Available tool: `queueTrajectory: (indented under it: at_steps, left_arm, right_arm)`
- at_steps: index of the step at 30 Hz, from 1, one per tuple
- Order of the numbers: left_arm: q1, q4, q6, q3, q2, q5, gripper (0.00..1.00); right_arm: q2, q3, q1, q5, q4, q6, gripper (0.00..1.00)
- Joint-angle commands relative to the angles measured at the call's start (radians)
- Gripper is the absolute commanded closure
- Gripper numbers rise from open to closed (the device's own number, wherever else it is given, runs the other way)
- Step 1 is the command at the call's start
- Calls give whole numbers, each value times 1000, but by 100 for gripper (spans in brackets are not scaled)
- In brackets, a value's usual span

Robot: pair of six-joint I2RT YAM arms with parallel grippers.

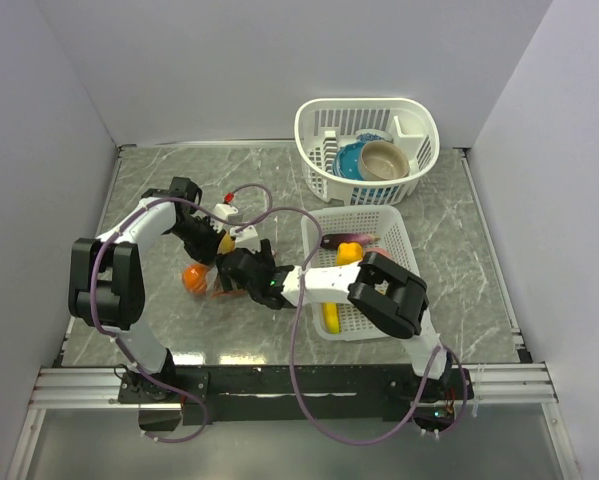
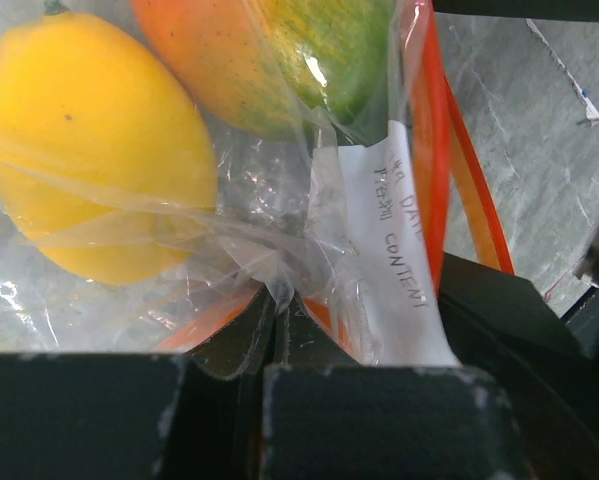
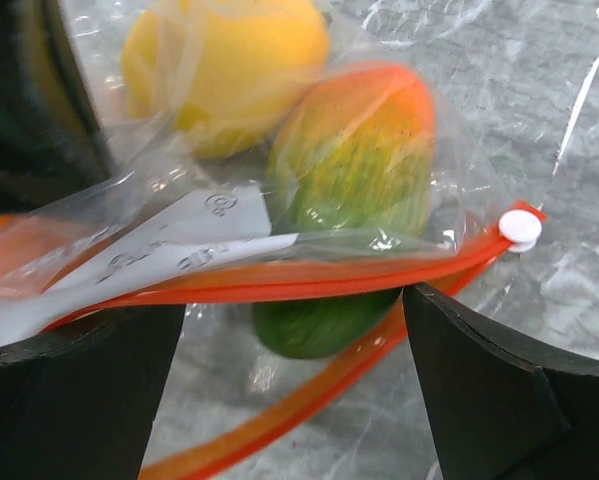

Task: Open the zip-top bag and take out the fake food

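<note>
Locate the zip-top bag [image 3: 179, 235]: clear, crinkled plastic with a white label panel [image 2: 394, 250] bearing handwriting. Its two red-orange zipper strips [image 3: 309, 280] stand apart and meet at the white slider [image 3: 520, 227], so the mouth is open. The fake food inside comprises a yellow lemon [image 2: 89, 150] and an orange-and-green mango [image 3: 359, 170], side by side.

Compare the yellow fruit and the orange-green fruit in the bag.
The yellow fruit is one plain colour; the orange-green fruit shades from orange to green. The orange-green fruit lies by the red zipper strip; the yellow fruit sits deeper. Both are inside the clear zip-top bag.
</note>
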Motion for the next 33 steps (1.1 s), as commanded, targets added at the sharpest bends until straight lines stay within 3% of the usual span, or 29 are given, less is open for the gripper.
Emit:
queueTrajectory:
  at_steps: [1, 8, 12, 18, 22, 28, 33]
  left_arm:
    - [0, -25, 22, 22, -37, 20, 99]
    - [-1, -36, 31, 25, -43, 23, 99]
    - [0, -40, 31, 26, -48, 26, 99]
    - [0, -42, 30, 28, -62, 33, 99]
    - [0, -51, 28, 48, -59, 41, 99]
    - [5, -36, -15, 120, -80, 13, 99]
    - [-3, -141, -33, 271, -117, 117, 99]
  right_arm:
    - [36, 57, -32, -36, 16, 28, 4]
    - [79, 80, -35, -55, -2, 25, 8]
    - [59, 57, -26, -51, 4, 6, 19]
    - [-83, -77, 6, 10, 78, -47, 40]
    - [-195, -153, 35, 59, 89, -74, 47]
    - [-379, -304, 92, 125, 35, -3, 50]
    - [-587, -478, 109, 171, -39, 104, 52]
